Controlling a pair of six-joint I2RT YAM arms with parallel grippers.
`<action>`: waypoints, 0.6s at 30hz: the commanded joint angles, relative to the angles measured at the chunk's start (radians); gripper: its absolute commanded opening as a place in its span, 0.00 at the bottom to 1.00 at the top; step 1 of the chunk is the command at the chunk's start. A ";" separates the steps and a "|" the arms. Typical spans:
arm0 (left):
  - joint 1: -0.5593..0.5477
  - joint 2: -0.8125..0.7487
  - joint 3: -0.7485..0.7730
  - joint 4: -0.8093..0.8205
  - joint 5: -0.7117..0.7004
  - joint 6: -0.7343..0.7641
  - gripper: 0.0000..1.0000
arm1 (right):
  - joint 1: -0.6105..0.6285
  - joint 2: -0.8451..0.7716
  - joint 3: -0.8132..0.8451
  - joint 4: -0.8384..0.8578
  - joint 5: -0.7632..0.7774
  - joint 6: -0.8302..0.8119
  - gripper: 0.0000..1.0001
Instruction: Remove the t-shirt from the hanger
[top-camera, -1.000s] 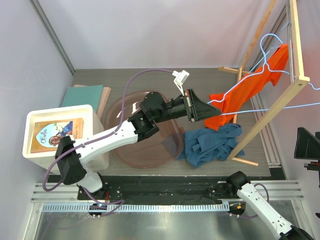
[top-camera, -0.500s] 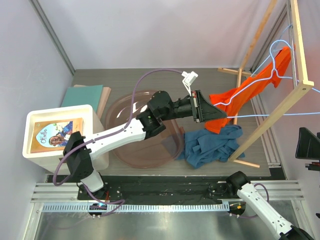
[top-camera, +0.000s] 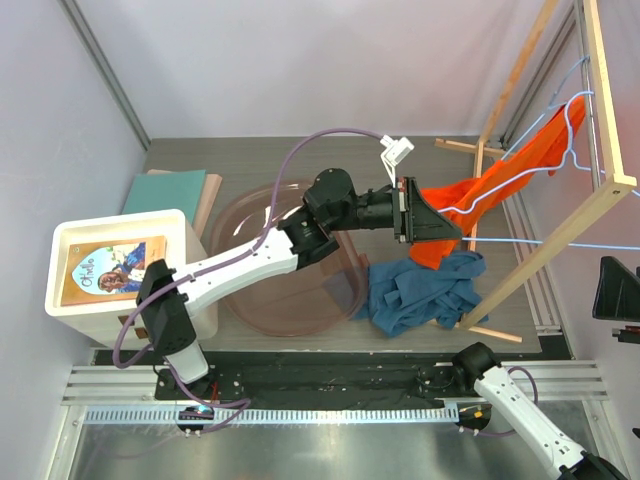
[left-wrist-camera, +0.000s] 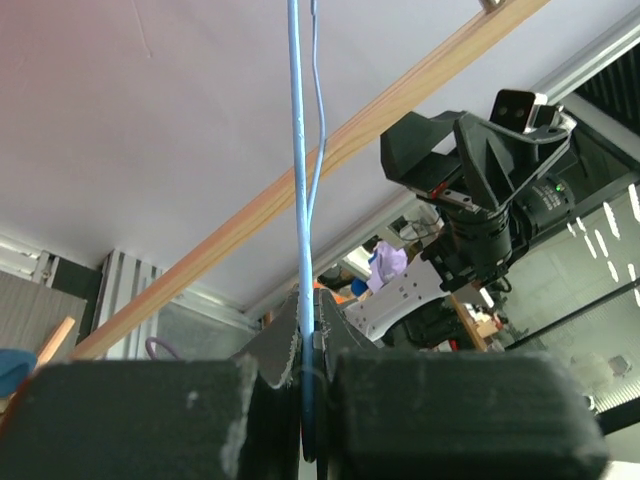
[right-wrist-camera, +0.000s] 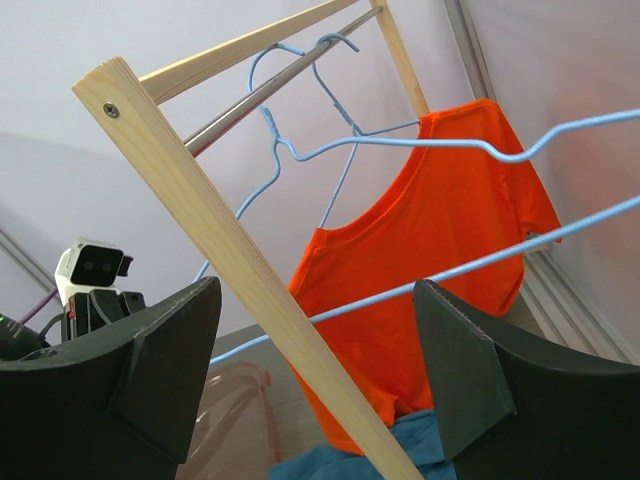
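The orange t-shirt (top-camera: 500, 180) hangs on a light blue wire hanger (top-camera: 560, 243) from the wooden rack (top-camera: 600, 90) at the right. My left gripper (top-camera: 440, 228) reaches to the shirt's lower end and is shut on the blue hanger wire (left-wrist-camera: 298, 150). In the left wrist view the jaws (left-wrist-camera: 308, 345) pinch that wire. My right gripper (top-camera: 612, 290) shows only at the right edge. In the right wrist view it (right-wrist-camera: 316, 290) is open and empty, facing the orange t-shirt (right-wrist-camera: 430, 250), the hanger wires (right-wrist-camera: 480, 263) and a rack beam (right-wrist-camera: 230, 250).
A blue t-shirt (top-camera: 420, 285) lies crumpled on the table below the orange one. A clear pink basin (top-camera: 250, 290) sits under my left arm. A white box (top-camera: 70, 300) holding a book stands at the left, with a teal book (top-camera: 170, 190) behind it.
My left gripper has moved to the right with the hanger wire in it. The orange t-shirt, hanger and rack top have shifted right and slightly toward the front. The right arm has stayed still.
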 joint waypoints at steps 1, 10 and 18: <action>-0.011 0.000 0.071 -0.108 0.146 0.102 0.00 | 0.002 -0.003 0.009 0.028 0.016 -0.022 0.83; -0.011 -0.041 0.114 -0.510 -0.001 0.598 0.00 | 0.002 -0.023 -0.022 0.040 0.017 -0.033 0.83; -0.028 -0.069 0.056 -0.484 -0.038 0.820 0.00 | 0.004 -0.036 -0.047 0.045 0.021 -0.033 0.83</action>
